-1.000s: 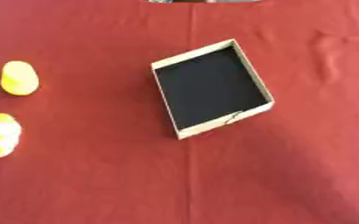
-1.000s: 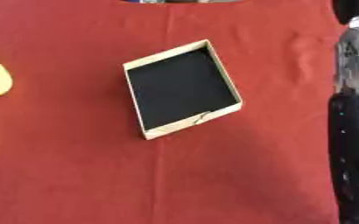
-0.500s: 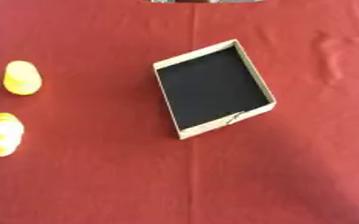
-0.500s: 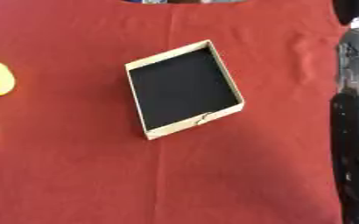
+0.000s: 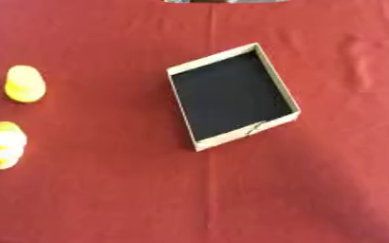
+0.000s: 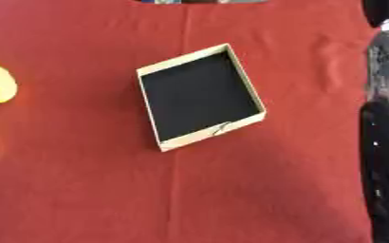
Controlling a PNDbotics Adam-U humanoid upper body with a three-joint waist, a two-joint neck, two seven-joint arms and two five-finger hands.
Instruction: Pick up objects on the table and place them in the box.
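An open cardboard box (image 5: 246, 133) with a black inside lies askew at the middle of the red cloth, and nothing shows in it. Far to its left sits a rounded yellow object (image 5: 24, 84). Below that, near the left edge, lies a ridged yellow and cream object (image 5: 3, 144). My right arm (image 6: 384, 156), black with a silver part above, runs down the right edge of the right eye view, well clear of the box. I cannot make out its hand there. My left hand shows in neither view.
The red cloth (image 5: 106, 199) covers the whole table, with soft wrinkles (image 5: 368, 61) at the upper right. A sliver of something grey (image 5: 223, 1) shows at the far edge.
The whole picture has shifted very slightly. The box and the two yellow objects have stayed where they lay.
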